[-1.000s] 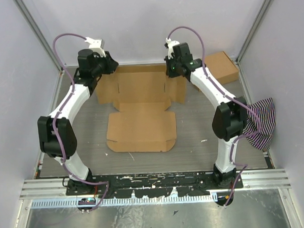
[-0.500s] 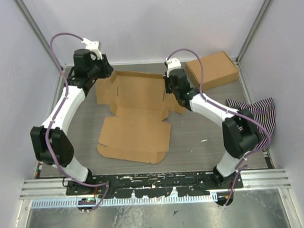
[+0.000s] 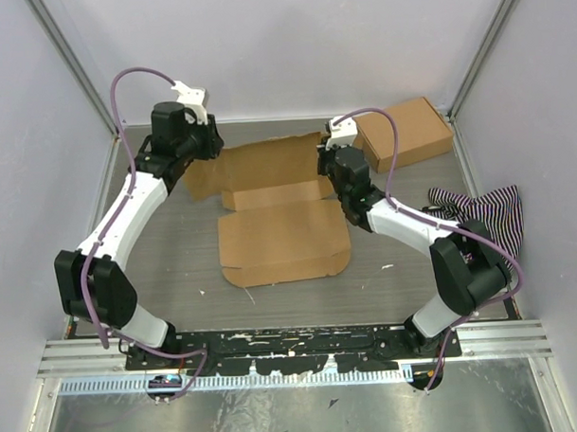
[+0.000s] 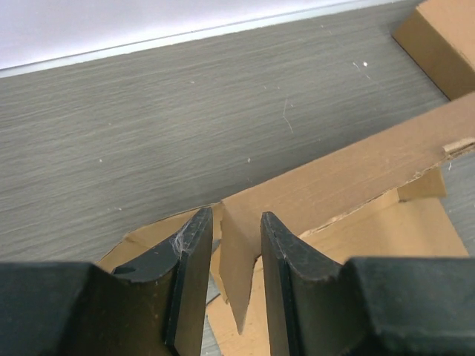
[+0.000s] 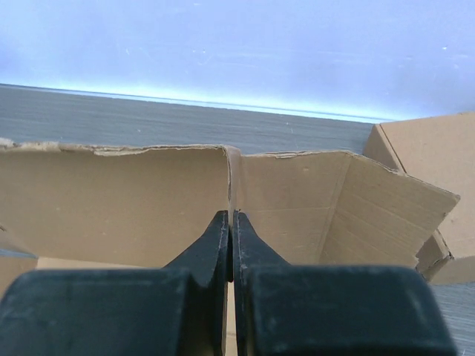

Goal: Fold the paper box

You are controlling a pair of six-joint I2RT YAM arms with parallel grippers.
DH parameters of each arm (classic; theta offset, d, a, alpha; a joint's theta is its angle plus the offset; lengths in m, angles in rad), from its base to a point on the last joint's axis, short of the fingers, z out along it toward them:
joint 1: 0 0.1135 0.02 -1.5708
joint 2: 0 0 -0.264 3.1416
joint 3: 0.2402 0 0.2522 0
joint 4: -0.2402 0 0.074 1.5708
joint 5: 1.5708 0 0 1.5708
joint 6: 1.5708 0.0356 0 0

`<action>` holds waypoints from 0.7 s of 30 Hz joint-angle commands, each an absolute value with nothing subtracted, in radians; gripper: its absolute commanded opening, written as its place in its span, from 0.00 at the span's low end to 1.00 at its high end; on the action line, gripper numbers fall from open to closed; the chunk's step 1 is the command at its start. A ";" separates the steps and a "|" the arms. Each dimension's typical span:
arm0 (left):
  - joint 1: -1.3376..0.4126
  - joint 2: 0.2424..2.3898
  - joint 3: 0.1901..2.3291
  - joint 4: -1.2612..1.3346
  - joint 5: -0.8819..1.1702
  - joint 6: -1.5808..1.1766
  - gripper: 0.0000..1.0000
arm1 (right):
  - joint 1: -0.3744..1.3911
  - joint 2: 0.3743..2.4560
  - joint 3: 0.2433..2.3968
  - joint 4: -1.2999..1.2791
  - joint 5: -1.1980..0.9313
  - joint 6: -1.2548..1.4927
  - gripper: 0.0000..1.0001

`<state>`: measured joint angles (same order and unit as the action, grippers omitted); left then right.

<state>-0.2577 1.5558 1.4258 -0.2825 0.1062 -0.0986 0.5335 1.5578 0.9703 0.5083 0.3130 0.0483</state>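
Left claw (image 4: 235,216) stands partly open, its two black fingers (image 4: 194,274) straddling a pointed flap at the far left corner of the paper box (image 3: 284,237). A sliver of gap shows beside one finger, so the flap sits between the jaws unpinched. Right claw (image 5: 231,215) is closed tight, with its fingertips meeting on the top edge of an upright cardboard wall, right at the crease where that wall joins an angled side flap.

From above, the paper box lies in the middle of the grey counter (image 3: 176,258), between the two arms. Its large front panel lies flat on the side nearest the arm bases, with rounded tabs at the near corners. The rear panels are lifted at the far side, where both claws reach in (left at the far left corner, right at the far right one).

Beyond the right claw, a compact flat brown carton (image 3: 404,133) rests near the back right corner of the counter, apart from the box. A black-and-white striped cloth (image 3: 493,223) hangs at the right edge, behind the right arm's elbow
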 commanded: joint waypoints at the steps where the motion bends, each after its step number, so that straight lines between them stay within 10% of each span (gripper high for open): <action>1: -0.291 1.496 1.377 -0.297 0.063 -0.065 0.39 | 0.556 1.527 0.979 0.642 0.371 0.035 0.01; 21: -0.307 1.366 1.286 -0.366 -0.035 -0.085 0.40 | 0.561 1.584 1.029 0.494 0.398 0.147 0.01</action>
